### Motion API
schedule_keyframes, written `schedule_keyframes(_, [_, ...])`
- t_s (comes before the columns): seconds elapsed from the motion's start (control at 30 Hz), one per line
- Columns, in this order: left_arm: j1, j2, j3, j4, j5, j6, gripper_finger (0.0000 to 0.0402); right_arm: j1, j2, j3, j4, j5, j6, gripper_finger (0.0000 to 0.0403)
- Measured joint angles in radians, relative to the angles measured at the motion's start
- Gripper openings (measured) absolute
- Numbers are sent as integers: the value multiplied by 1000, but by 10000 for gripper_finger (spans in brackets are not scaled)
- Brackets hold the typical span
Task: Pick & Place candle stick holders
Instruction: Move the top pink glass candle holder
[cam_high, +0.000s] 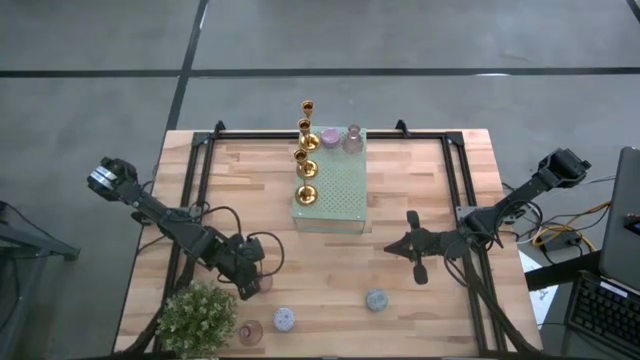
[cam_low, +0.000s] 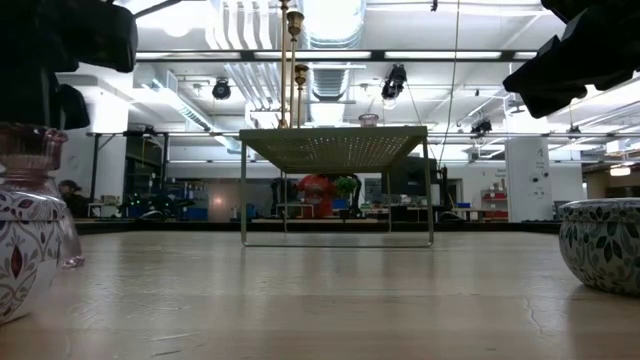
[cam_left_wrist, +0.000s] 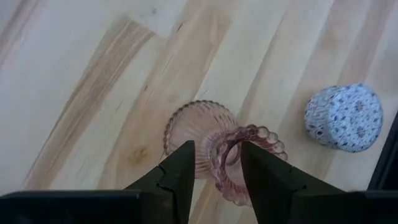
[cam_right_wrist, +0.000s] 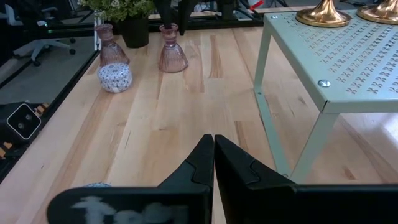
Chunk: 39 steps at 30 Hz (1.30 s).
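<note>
A pink ribbed glass holder (cam_left_wrist: 205, 134) stands upright on its round base on the table. My left gripper (cam_left_wrist: 217, 152) is open right over it, pointing down. One finger is left of the scalloped top cup (cam_left_wrist: 264, 134), the other over its mouth. It also shows in the high view (cam_high: 250, 277). My right gripper (cam_high: 415, 250) is shut and empty over the table, near the pale green pad (cam_high: 338, 190). Several gold candlesticks (cam_high: 305, 150) and two pink and lilac holders (cam_high: 341, 138) stand on the pad. My left gripper comes at the pink holder's top cup (cam_left_wrist: 224, 155) from above, pointing down, one finger outside the rim and one over the opening. I cannot tell whether the fingers touch the glass. The holder stands upright on the table.
A bushy potted plant (cam_high: 195, 318) stands at the near left corner. Beside it are another pink holder (cam_high: 250, 332) and a patterned lilac holder (cam_high: 284, 319). A pale-blue holder (cam_high: 376, 299) sits near the front edge. The pad stands on thin legs (cam_right_wrist: 264, 106).
</note>
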Motion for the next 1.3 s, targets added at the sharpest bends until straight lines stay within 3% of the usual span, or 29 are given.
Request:
schedule_keyframes(0.37, [26,0,-14,142,-160,43,88,1,0,0,0,24,0,8])
schedule_keyframes(0.6, [45,48,-22,166,-106,37,81,0,0,0,0,24,0,8])
schedule_keyframes(0.83, [73,138,-24,377,-62,97,81,0,0,0,0,24,0,8])
schedule_keyframes(1.3, [178,311,-18,695,-71,193,81,0,0,0,1,25,0,8])
